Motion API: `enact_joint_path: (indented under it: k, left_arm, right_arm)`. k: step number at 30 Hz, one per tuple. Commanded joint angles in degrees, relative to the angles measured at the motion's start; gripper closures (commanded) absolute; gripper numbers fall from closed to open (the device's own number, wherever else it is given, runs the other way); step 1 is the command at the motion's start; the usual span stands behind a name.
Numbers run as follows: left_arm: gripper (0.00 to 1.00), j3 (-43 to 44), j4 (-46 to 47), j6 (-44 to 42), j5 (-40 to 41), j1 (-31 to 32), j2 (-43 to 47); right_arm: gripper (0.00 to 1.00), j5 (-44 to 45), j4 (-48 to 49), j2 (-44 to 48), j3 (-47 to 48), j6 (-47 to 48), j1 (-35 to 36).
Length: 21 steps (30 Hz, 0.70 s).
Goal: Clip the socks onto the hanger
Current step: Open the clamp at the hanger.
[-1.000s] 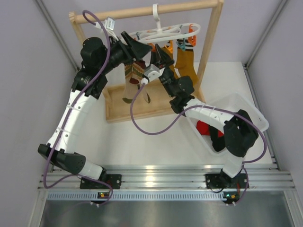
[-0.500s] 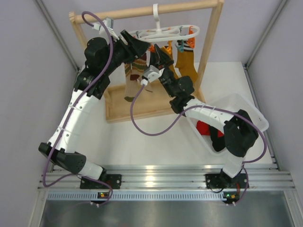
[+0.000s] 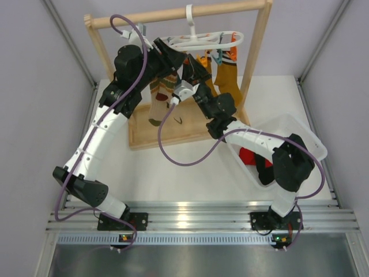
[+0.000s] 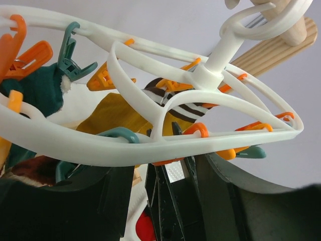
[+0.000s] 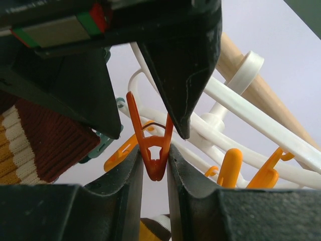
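The white ring hanger (image 3: 202, 40) hangs by its hook from the wooden rack. Both grippers meet under its near rim. My right gripper (image 5: 154, 161) is shut on the lower end of a hanging orange clip (image 5: 150, 135), one finger pressed on each side. My left gripper (image 4: 160, 173) is open, and its black fingertips (image 5: 180, 120) flank the clip's upper arms; one touches and the other stands a little off. No sock is in either gripper. Red socks (image 3: 249, 154) and black socks (image 3: 266, 172) lie in the white bin.
The wooden rack (image 3: 173, 12) stands on a wooden base board (image 3: 144, 135) at the back. A brown striped sock (image 3: 157, 98) and mustard socks (image 3: 229, 75) hang from the hanger. The white bin (image 3: 308, 138) sits at the right, beside the right arm.
My left arm has swung up and to the right, toward the hanger, and its jaws have narrowed. The right arm and its grip on the clip have not moved.
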<state>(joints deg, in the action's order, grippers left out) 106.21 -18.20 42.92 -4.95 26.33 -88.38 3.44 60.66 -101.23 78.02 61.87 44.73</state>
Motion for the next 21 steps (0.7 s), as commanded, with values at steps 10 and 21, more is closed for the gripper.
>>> enact_joint_path:
  k: [10, 21]
  left_arm:
    - [0.46, 2.15, 5.45, 5.16, 4.33, 0.04, 0.22]
    - [0.57, 2.25, 5.98, 5.95, 7.5, 0.04, 0.22]
  right_arm:
    - [1.0, 2.01, 5.52, 2.8, 0.12, 2.47, 1.76]
    - [1.0, 2.71, 6.13, 3.06, -0.94, 3.26, 2.11]
